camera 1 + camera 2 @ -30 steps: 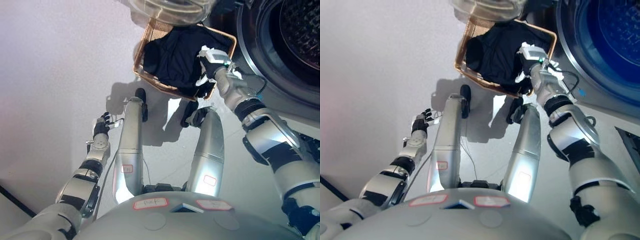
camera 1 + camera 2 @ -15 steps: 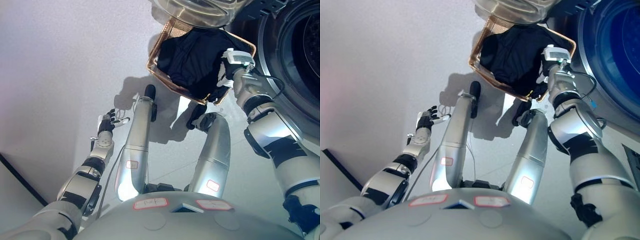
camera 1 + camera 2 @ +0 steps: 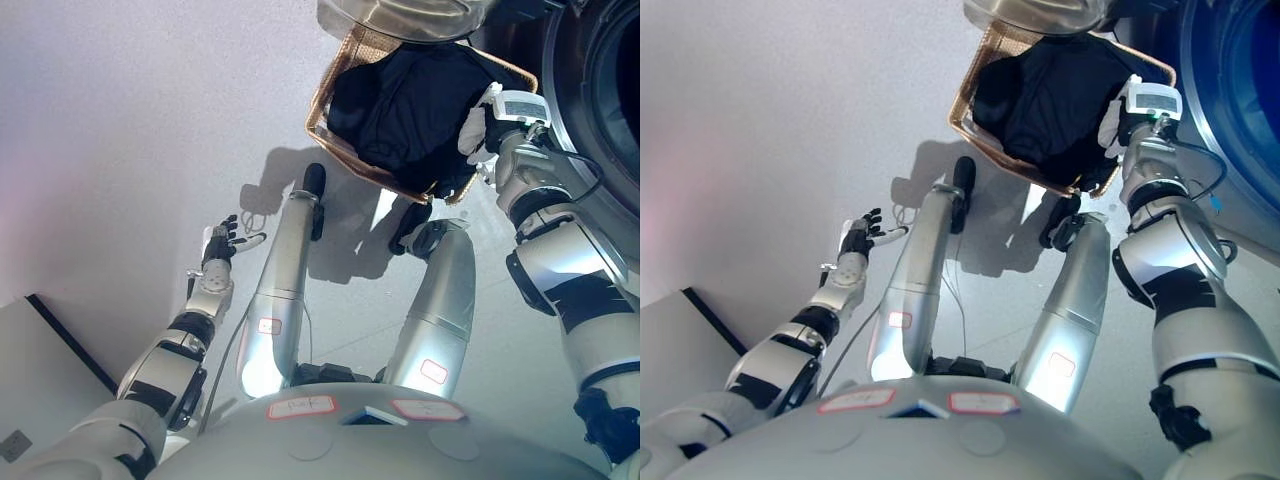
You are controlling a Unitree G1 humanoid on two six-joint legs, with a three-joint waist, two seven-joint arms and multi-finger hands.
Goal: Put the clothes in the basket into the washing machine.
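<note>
A wicker basket (image 3: 322,105) stands on the floor at the top of the view, filled with black clothes (image 3: 400,100). My right hand (image 3: 482,118) is at the basket's right side, its white-tipped fingers curled into the black cloth by the rim. The washing machine's round opening (image 3: 600,90) is just right of the basket, cut off by the view's edge. My left hand (image 3: 222,243) hangs open over the floor at the left, far from the basket and holding nothing.
The machine's clear round door (image 3: 400,15) hangs over the basket's far end. A grey panel with a dark edge (image 3: 40,370) lies at the lower left. Pale floor lies to the left of the basket.
The camera has shifted, so the whole scene sits further right and up. My right hand is still at the basket's right side. The left hand stays open.
</note>
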